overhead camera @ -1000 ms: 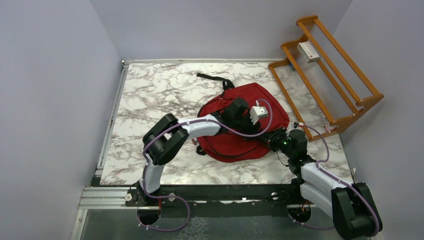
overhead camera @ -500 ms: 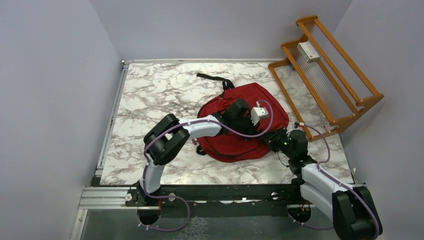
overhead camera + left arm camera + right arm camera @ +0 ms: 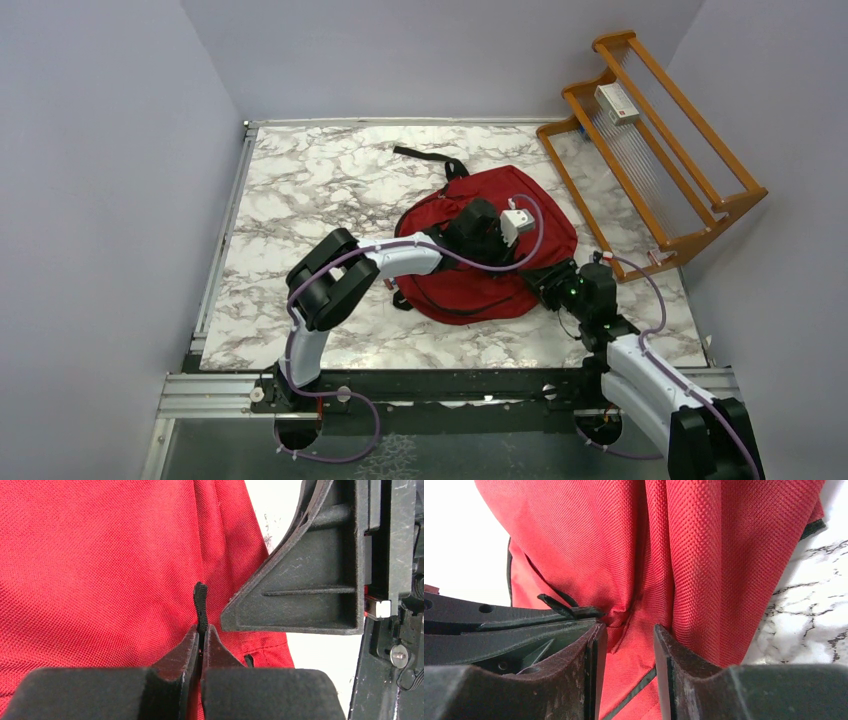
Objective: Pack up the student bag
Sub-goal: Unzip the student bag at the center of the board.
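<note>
Gripper, right: jaws part open astride a fold of the bag, not pinching it
Bag: red, flat on table, centre-right
Gripper, left: closed tight on bag's black tab
Rack: wooden, far right

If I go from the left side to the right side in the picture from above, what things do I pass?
left arm → student bag → wooden rack
</note>
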You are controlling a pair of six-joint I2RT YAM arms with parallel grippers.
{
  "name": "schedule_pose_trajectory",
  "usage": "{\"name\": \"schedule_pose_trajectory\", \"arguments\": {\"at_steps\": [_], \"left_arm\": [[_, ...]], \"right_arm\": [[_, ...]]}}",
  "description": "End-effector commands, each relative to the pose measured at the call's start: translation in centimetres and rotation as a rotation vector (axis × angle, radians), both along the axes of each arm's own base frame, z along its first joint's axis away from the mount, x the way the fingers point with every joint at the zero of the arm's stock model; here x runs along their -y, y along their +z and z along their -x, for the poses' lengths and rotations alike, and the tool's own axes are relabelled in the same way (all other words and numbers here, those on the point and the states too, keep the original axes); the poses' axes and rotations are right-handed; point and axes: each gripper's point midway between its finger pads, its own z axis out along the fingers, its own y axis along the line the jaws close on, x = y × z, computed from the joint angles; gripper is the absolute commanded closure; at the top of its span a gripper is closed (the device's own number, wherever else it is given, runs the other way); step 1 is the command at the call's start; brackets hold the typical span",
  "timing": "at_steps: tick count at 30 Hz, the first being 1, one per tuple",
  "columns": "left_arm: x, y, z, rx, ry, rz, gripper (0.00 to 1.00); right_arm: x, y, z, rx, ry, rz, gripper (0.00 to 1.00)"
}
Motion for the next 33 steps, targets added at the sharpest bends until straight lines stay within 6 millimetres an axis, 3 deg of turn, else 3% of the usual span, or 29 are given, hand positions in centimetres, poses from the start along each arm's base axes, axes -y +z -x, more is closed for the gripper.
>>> {"name": "schedule_pose_trajectory", "arguments": {"at_steps": [1, 11, 15, 19, 28, 33], "left_arm": [[0.2, 3.1, -1.4, 0.041, 0.063, 0.082, 1.0], [0.1, 2.6, -1.3, 0.01, 0.083, 0.088, 0.88], [0.3, 2.4, -1.6, 0.004, 0.094, 0.083, 0.88], [0.4, 2.4, -1.7, -0.002, 0.1, 0.08, 0.99], [0.3, 2.5, -1.6, 0.003, 0.098, 0.082, 1.0], [0.4, 2.4, -1.5, -0.003, 0.089, 0.085, 1.0]], "right_arm": [[0.5, -0.4, -0.3, -0.02, -0.031, 0.017, 0.55], [-0.2, -0.9, -0.5, -0.04, -0.001, 0.001, 0.55], [-0.3, -1.0, -0.5, -0.043, 0.006, 0.002, 0.55], [-0.1, -0.9, -0.5, -0.04, -0.002, 0.005, 0.55], [1.9, 2.9, -1.3, 0.018, -0.068, 0.118, 0.54], [3.4, 4.2, -1.9, 0.054, -0.121, 0.197, 0.64]]}}
